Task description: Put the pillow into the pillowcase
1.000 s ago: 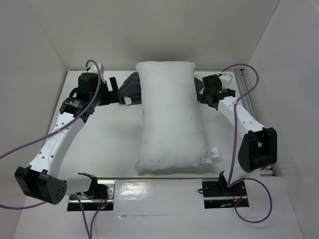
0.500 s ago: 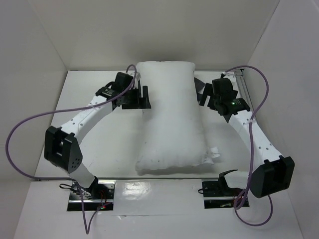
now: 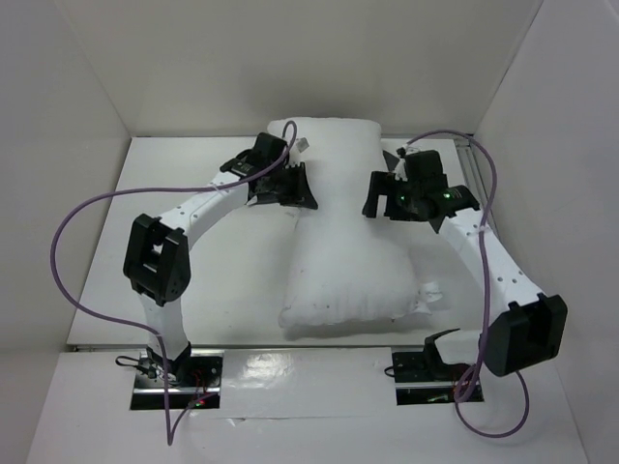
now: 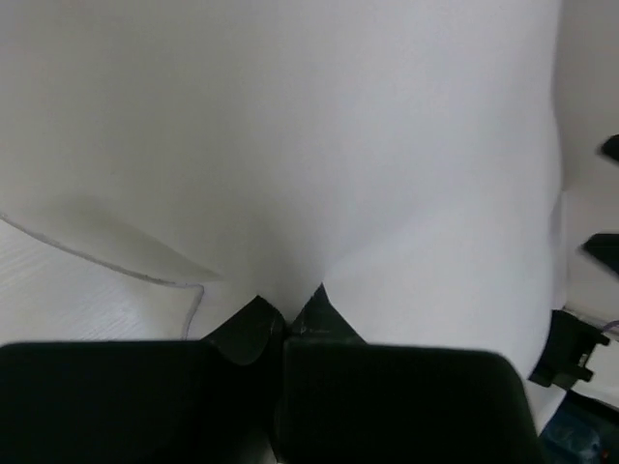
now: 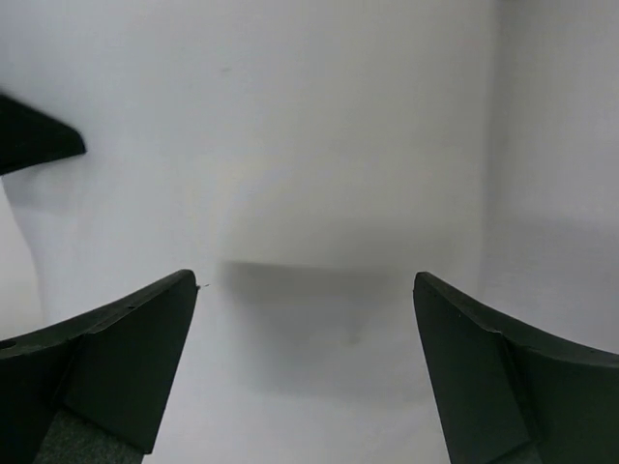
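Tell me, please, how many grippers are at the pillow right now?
2. The left gripper is pinched shut on the pillow fabric at its far left side. The right gripper stands open at its far right side. None appears hidden.

Top view is bright and evenly lit, kinda washed out: the white pillow [image 3: 343,251] barely stands out from the white desk [image 3: 222,280]. Shadows are soft, with glare along the desk's near edge. In the wrist views the left tool [image 4: 288,314] and right tool [image 5: 306,280] are dark, blurry shapes.
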`<state>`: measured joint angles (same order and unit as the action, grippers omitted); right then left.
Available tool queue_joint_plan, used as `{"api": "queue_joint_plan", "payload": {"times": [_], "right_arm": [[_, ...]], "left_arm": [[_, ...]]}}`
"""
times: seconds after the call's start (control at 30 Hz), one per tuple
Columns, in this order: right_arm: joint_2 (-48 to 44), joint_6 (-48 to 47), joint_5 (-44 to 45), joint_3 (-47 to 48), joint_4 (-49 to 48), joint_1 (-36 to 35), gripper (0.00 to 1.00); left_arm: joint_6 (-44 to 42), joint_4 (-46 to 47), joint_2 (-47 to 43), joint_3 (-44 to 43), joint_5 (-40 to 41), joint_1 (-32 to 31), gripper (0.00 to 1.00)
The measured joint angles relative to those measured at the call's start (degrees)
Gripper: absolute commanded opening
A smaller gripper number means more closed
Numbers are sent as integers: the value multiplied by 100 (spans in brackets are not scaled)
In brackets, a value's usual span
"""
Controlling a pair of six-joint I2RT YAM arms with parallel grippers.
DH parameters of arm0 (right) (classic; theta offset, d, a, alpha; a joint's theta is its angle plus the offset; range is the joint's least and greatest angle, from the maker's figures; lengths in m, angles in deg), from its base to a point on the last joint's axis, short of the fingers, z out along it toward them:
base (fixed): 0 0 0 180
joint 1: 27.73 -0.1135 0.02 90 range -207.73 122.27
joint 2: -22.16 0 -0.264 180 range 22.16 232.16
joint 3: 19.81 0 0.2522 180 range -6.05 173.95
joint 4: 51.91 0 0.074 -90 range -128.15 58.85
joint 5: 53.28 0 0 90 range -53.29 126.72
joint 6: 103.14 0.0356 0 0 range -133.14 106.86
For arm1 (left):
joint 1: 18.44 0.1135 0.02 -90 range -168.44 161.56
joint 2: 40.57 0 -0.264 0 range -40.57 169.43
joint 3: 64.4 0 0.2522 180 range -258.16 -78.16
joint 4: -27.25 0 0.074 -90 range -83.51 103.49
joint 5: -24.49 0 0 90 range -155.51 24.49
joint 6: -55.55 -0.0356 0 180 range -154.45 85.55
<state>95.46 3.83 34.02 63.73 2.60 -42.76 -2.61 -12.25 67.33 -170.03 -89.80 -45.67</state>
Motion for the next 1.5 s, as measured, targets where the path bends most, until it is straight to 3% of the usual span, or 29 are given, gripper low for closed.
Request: {"api": "queue_joint_plan", "payload": {"times": [0.03, 0.1, 0.13, 0.17, 0.2, 0.5, 0.67, 0.8, 1.1, 1.33, 1.5], "right_arm": [[122, 7, -234, -2, -33, -39, 97], [413, 28, -601, -83, -229, -168, 77], [610, 48, -719, -157, -341, -251, 37], [798, 66, -745, -214, -426, -323, 10], [977, 118, -743, -234, -476, -365, 0], [990, 267, 219, 890, 151, -483, 0], [820, 221, 942, 1847, 304, -549, 0], [584, 208, 1421, 2068, 289, -599, 0], [-446, 498, 2463, 660, 339, -610, 0], [-1384, 844, 3340, -197, 496, -605, 0], [-1412, 927, 4028, -396, 520, -553, 0]], "left_arm": [[4, 11, 2, -52, -74, -15, 0], [4, 68, 0, -94, -164, -57, 0], [0, 68, 0, -114, -175, -81, 0], [-2, 52, 0, -116, -168, -101, 0], [-4, 31, 0, -116, -153, -120, 0], [-28, 24, -380, -275, 424, -402, 0], [-2, 59, -857, -695, 223, -466, 0], [35, 332, -1036, -813, -66, -597, 0], [140, 647, -247, -841, -291, -979, 0], [155, 590, 949, -2004, -501, -1325, 0], [170, 691, 1316, -2302, -448, -1563, 0]]}}
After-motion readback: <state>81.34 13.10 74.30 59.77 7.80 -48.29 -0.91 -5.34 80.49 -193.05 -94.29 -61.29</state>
